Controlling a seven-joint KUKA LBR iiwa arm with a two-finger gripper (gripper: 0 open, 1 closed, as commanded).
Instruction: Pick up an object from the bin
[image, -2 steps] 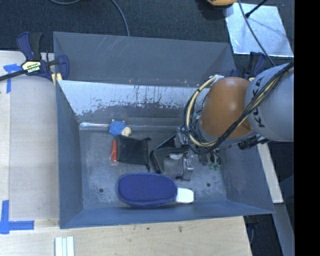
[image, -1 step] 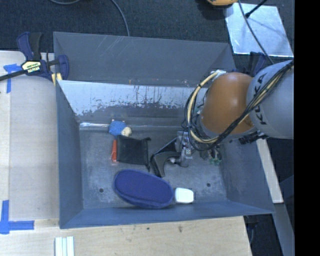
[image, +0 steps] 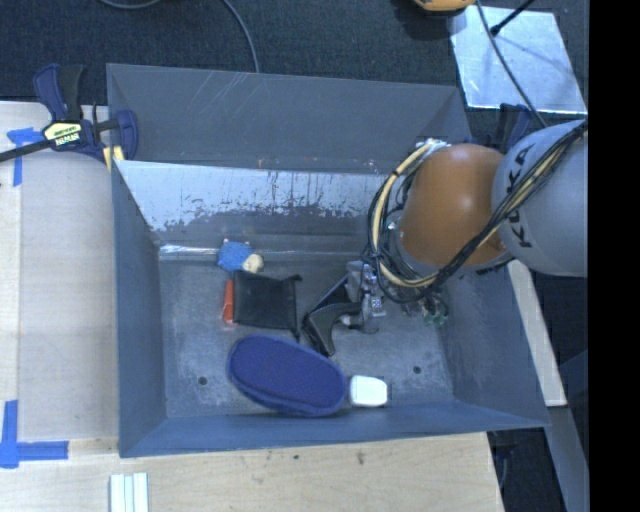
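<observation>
My gripper (image: 318, 330) hangs low over the middle of the bin floor, open, with bare floor between its black fingers. Just to its left lies a flat black square pouch (image: 265, 302) with an orange-red strip (image: 229, 301) along its left side; the upper fingertip is close to the pouch's right edge. In front of the gripper lies a dark blue oval case (image: 287, 376), and a small white block (image: 368, 391) rests against the case's right end.
A small blue thing with a beige knob (image: 240, 258) lies near the bin's back wall on the left. The arm with its orange cover and cables comes in from the right, above the right half of the bin.
</observation>
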